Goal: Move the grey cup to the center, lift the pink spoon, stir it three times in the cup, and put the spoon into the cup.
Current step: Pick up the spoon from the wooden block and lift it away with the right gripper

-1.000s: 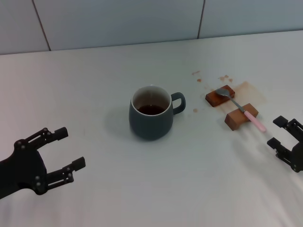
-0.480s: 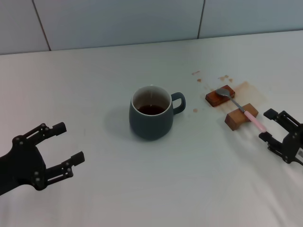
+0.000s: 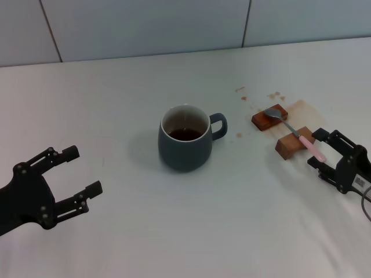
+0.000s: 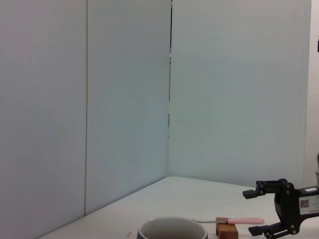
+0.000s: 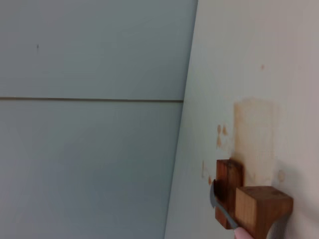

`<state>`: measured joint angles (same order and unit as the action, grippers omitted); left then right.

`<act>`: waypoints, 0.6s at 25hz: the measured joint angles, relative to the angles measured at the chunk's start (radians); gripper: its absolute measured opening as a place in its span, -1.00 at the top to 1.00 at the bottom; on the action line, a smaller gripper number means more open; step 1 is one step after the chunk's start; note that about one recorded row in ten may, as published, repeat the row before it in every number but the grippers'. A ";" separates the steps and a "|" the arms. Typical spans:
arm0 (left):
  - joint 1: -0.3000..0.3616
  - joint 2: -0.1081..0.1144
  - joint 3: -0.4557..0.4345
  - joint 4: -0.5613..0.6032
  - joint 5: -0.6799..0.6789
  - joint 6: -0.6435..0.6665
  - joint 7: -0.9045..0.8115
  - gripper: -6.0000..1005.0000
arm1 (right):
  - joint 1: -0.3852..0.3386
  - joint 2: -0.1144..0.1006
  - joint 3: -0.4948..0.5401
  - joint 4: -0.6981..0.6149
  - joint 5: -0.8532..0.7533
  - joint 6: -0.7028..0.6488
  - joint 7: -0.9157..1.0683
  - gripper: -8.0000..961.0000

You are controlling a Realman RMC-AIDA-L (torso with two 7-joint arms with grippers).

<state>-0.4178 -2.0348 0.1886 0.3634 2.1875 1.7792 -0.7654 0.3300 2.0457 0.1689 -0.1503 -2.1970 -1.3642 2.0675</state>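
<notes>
The grey cup (image 3: 185,138) stands upright at the table's middle, handle to the right, dark liquid inside; its rim shows in the left wrist view (image 4: 172,229). The pink spoon (image 3: 295,132) lies across two brown wooden blocks (image 3: 295,142) to the cup's right, bowl at the far end, pink handle pointing near-right. It also shows in the left wrist view (image 4: 239,220) and the right wrist view (image 5: 224,211). My right gripper (image 3: 316,149) is open, its fingers on either side of the handle's tip. My left gripper (image 3: 81,171) is open and empty at the near left.
Brown stains (image 3: 304,110) mark the white table around the far block (image 3: 269,117). A pale wall (image 3: 145,23) runs along the table's far edge.
My right gripper has moved left and away from me, up to the spoon handle's tip. My left gripper has barely moved. Cup and spoon have not moved.
</notes>
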 joint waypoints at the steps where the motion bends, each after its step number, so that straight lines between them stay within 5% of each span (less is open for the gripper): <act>1: 0.000 0.000 0.000 0.000 -0.001 0.000 0.000 -0.66 | 0.002 0.000 0.000 0.000 0.000 0.000 0.000 -0.54; 15: 0.005 -0.006 -0.001 0.000 -0.009 0.002 0.001 -0.66 | 0.022 0.004 0.000 0.000 0.000 0.023 0.000 -0.53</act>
<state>-0.4128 -2.0403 0.1873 0.3635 2.1784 1.7817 -0.7641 0.3522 2.0492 0.1687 -0.1503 -2.1970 -1.3412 2.0677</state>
